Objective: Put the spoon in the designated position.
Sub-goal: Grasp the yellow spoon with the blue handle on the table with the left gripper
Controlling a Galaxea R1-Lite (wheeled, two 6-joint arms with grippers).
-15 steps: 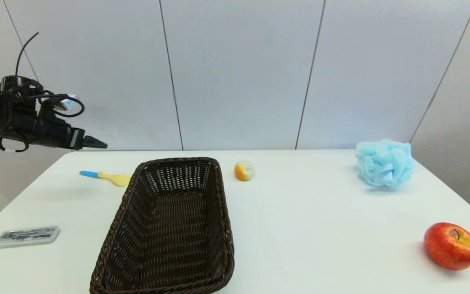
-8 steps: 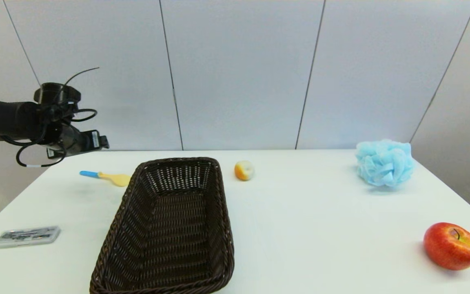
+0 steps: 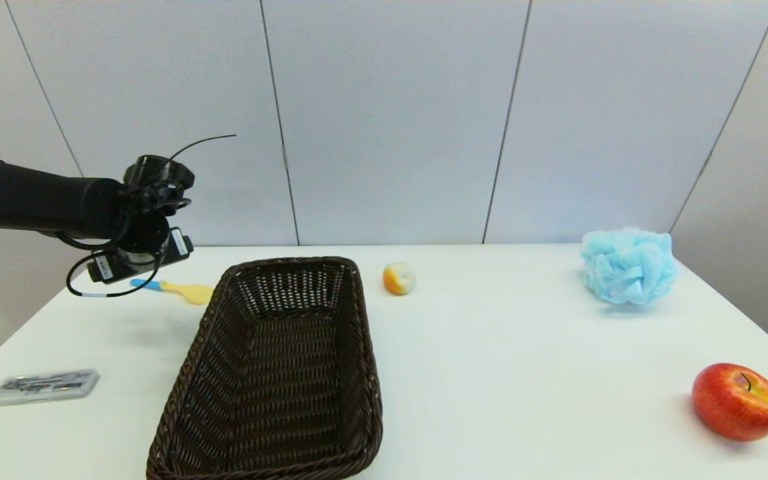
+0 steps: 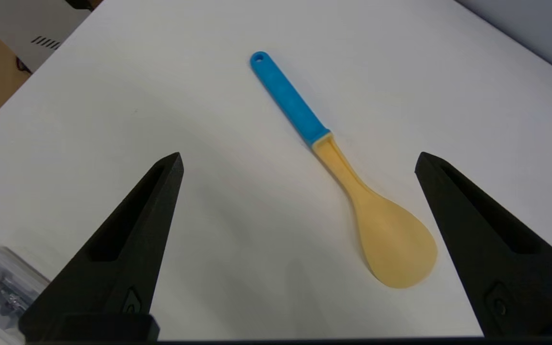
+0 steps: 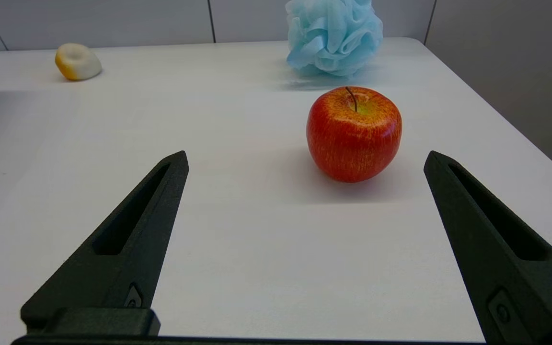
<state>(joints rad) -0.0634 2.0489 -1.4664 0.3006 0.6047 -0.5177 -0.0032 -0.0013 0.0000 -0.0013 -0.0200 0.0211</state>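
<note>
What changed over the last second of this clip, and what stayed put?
The left gripper swung inward from beyond the table's left edge and turned downward; it now hovers open above the spoon, without touching it. Nothing was grasped or released. The spoon, wicker basket, apple, blue bath pouf and small case stayed where they were. The right gripper is open near the apple.

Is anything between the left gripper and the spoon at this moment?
Nothing visible. The left gripper hangs open above the spoon, which lies alone on bare white table beside the wicker basket. The right gripper is open near the apple.
</note>
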